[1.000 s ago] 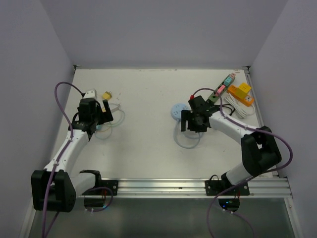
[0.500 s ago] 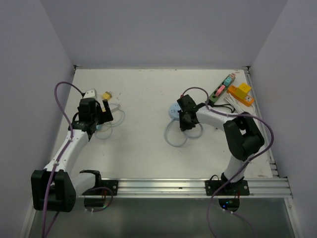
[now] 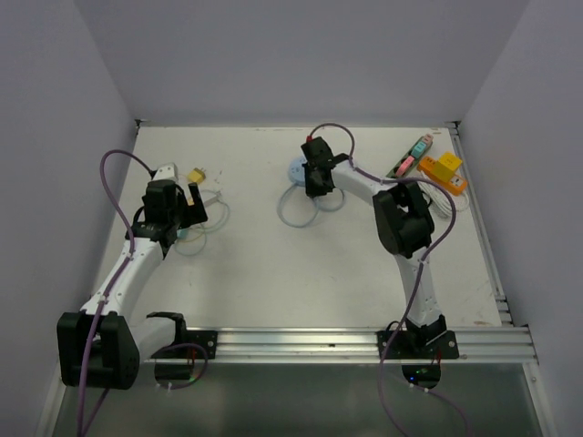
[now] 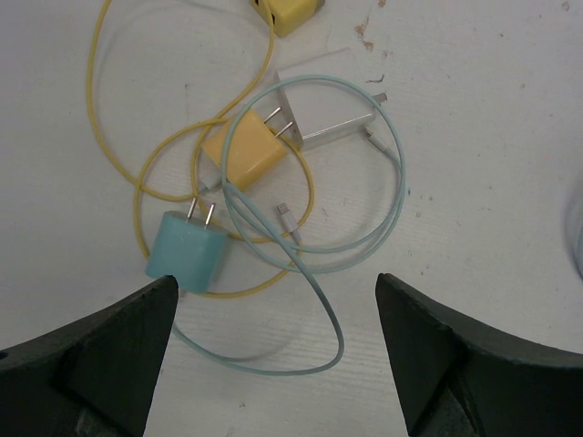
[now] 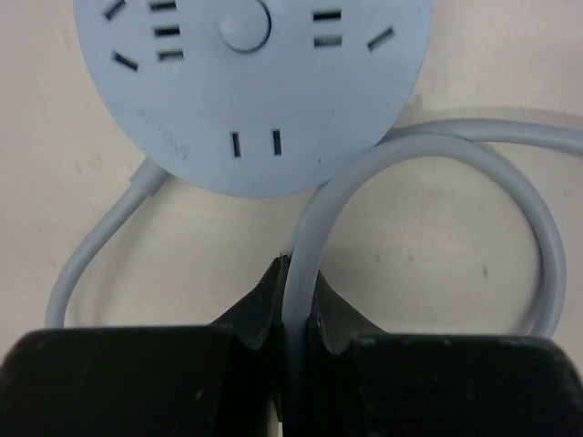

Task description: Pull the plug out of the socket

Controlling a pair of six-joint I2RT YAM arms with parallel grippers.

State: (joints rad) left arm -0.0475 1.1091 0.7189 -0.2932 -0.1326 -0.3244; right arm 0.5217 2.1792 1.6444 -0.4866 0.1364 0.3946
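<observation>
Socket (image 5: 255, 91) cord is what the right gripper (image 5: 293, 300) has hold of. Its two black fingers are clamped tight on the grey cord (image 5: 537, 237), which rises between them and curls round in a loop to the right. The socket itself is a round, pale blue disc lying flat on the table (image 3: 255, 264) just beyond the fingertips, with its slots and a round button facing up. The cord leaves the disc's lower left edge and trails back past the gripper. From above, this arm is stretched far across to the back middle of the table, with the disc just to the left of the gripper and a loop of cord lying towards me.

Well apart, on the left side, the left gripper (image 4: 273, 296) hangs with its fingers spread wide, gripping nothing. Under it lies a tangle of loose plugs. A teal plug (image 4: 187, 259) is nearest the fingers, a yellow plug (image 4: 243, 155) is just past it and a white plug (image 4: 323, 114) is beyond that. The prongs on the teal and yellow ones are bare. A yellow wire (image 4: 114, 155) and a pale teal wire (image 4: 392, 191) loop over and around them.

In the far right corner sit an orange box (image 3: 444, 171), a pink and teal strip (image 3: 410, 159) and a coil of white cable (image 3: 437, 196).
</observation>
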